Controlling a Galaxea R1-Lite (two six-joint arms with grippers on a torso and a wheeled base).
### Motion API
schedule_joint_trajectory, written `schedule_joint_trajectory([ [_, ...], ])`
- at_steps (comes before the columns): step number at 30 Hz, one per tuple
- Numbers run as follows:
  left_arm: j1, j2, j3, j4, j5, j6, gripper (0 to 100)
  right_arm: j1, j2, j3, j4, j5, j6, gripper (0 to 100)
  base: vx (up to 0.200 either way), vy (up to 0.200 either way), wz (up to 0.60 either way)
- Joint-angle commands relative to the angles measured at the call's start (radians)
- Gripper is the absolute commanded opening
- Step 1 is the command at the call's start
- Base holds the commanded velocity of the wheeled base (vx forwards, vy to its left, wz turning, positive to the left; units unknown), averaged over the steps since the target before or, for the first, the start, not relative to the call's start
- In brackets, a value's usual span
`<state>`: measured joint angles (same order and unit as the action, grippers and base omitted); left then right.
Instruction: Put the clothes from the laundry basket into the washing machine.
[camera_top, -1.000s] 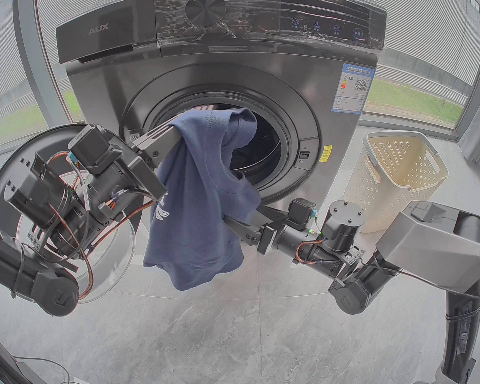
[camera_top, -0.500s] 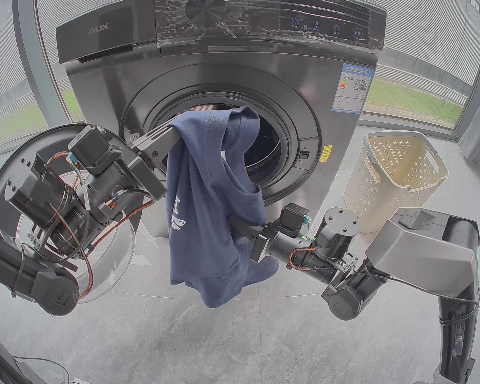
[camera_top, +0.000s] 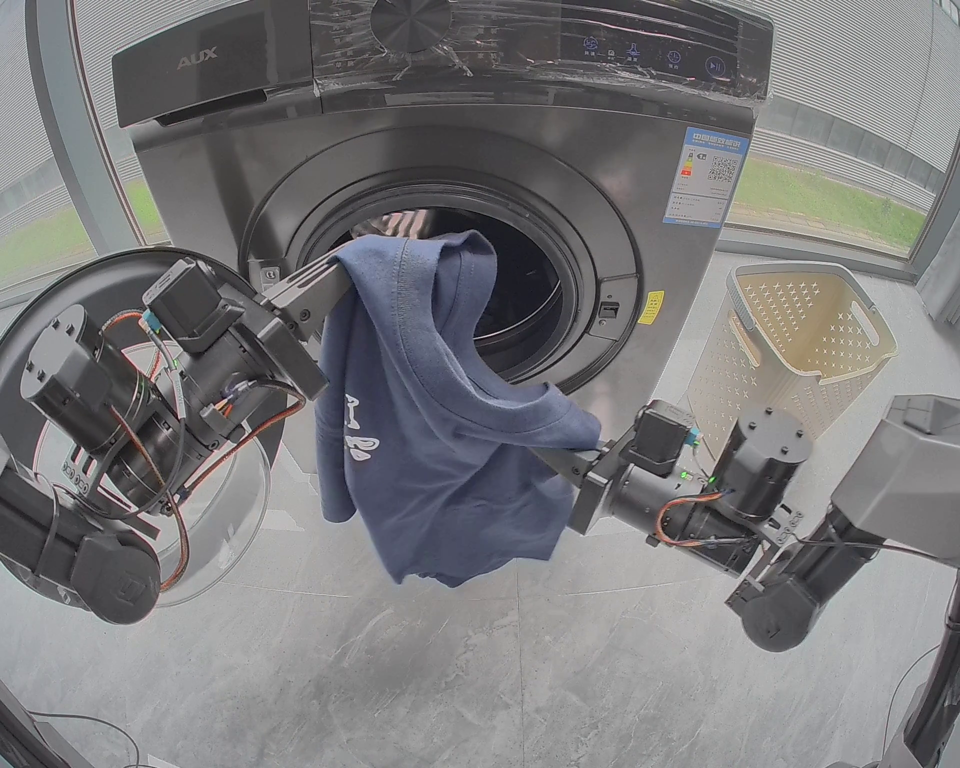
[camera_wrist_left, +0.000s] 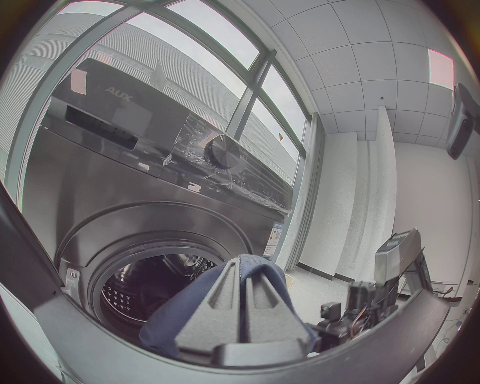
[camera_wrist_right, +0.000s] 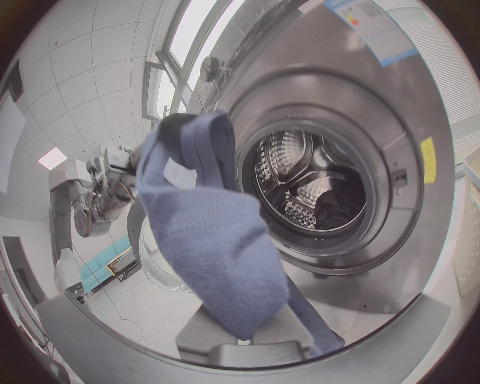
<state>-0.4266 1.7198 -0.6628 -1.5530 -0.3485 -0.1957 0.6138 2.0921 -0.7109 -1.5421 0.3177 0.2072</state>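
Navy shirt (camera_top: 440, 420), one; two end effectors (camera_top: 342, 268) (camera_top: 550, 458) clamp it; one basket (camera_top: 745, 385).

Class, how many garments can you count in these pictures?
2: a blue T-shirt hanging outside the opening of the washing machine, and a dark garment inside its drum. More may be hidden deeper.

- There: navy blue T-shirt (camera_top: 440, 420), white print just under my left gripper (camera_top: 340, 272).
- Ahead of it, the washing machine (camera_top: 600, 170): dark steel grey, one yellow sticker (camera_top: 651, 306).
- Beyond my right gripper (camera_top: 560, 462), the laundry basket (camera_top: 800, 340): cream, punched with dots and crosses.
- Under both, the floor (camera_top: 500, 680): grey marbling.
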Motion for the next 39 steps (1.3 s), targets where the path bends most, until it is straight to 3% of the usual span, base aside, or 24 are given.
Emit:
schedule_joint_trajectory([
  [1,0.015,0.04,0.009,-0.002,0.002,0.001,0,-0.037,-0.159,0.088,0.002,-0.006,-0.006,0,0.0,0.0,0.0],
  [9,0.012,0.063,0.098,-0.001,0.002,0.013,0,-0.065,-0.262,0.027,0.066,-0.019,-0.006,0,0.0,0.0,0.0],
  [10,0.012,0.061,0.12,-0.001,0.002,0.012,100,-0.065,-0.279,0.014,0.085,-0.025,-0.008,0,0.0,0.0,0.0],
  [14,-0.003,0.052,0.25,-0.001,-0.014,0.001,100,-0.062,-0.353,-0.096,0.215,-0.065,-0.009,0,0.0,0.0,0.0],
  [17,-0.057,0.063,0.351,-0.001,-0.032,0.001,100,-0.043,-0.386,-0.167,0.295,-0.092,-0.009,0,0.0,0.0,0.0],
  [22,-0.107,0.129,0.45,-0.001,-0.058,0.009,100,0.0,-0.389,-0.187,0.316,-0.097,-0.009,0,0.0,0.0,0.0],
  [26,-0.098,0.176,0.425,-0.002,-0.052,0.012,100,0.017,-0.388,-0.176,0.309,-0.098,-0.008,0,0.0,0.0,0.0],
  [29,-0.07,0.265,0.311,-0.001,-0.044,0.019,100,0.029,-0.38,-0.162,0.309,-0.111,-0.008,0,0.0,0.0,0.0],
  [34,-0.066,0.391,0.193,-0.004,-0.046,0.087,100,0.034,-0.362,-0.162,0.306,-0.111,-0.008,0,0.0,0.0,0.0],
  [39,-0.073,0.466,0.091,-0.004,-0.055,0.09,100,0.041,-0.348,-0.16,0.304,-0.114,-0.008,0,0.0,0.0,0.0],
])
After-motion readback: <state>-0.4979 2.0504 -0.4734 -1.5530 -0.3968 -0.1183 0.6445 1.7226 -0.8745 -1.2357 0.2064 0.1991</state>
